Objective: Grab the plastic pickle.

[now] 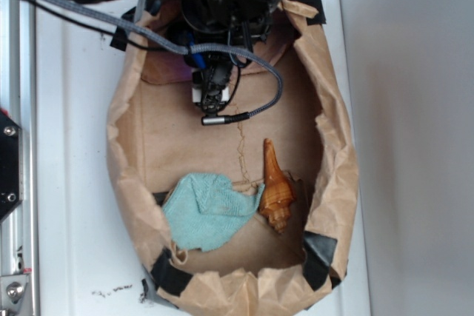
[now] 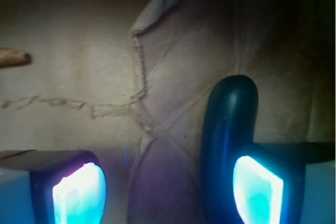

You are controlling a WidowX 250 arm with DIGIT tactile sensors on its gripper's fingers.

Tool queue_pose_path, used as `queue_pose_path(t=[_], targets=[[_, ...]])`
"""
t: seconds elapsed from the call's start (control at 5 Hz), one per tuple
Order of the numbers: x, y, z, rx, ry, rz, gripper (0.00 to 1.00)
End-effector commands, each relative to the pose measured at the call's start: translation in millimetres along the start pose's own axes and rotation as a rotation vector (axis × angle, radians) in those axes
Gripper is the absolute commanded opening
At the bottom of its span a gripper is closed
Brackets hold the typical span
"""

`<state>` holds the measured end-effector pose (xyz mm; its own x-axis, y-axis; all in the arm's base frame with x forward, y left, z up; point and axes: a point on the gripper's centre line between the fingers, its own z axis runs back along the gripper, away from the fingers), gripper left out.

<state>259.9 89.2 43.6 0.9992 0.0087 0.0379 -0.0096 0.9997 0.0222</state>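
Observation:
The plastic pickle [image 2: 228, 129] is a dark, glossy, rounded-end piece lying on the brown paper floor in the wrist view. It sits right against the inner side of my right finger, whose lit pad [image 2: 257, 190] partly overlaps it. My gripper [image 2: 168, 192] is open, with a wide stretch of bare paper between the pickle and the left pad [image 2: 79, 192]. In the exterior view the gripper [image 1: 212, 105] hangs low over the back of the paper bag and hides the pickle.
The crumpled brown paper bag [image 1: 118, 160], taped at its corners, walls in the work area. An orange-brown seashell [image 1: 275, 186] and a light teal cloth [image 1: 207, 209] lie toward the front. The shell's tip [image 2: 13, 57] shows at the wrist view's left edge. A grey cable [image 1: 275, 86] loops beside the gripper.

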Motion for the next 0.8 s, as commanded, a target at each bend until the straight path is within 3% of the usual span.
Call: queue_pose_path(t=[0.0,0.4,0.6], targets=[[17.2,-5.0,-2.6,0.046,-0.072,0.000,1.00],[26.4,-10.8,-13.8,0.053,-0.085,0.008,1.00],[24.2,-9.5,-3.0,0.008,-0.060,0.020,0.00]])
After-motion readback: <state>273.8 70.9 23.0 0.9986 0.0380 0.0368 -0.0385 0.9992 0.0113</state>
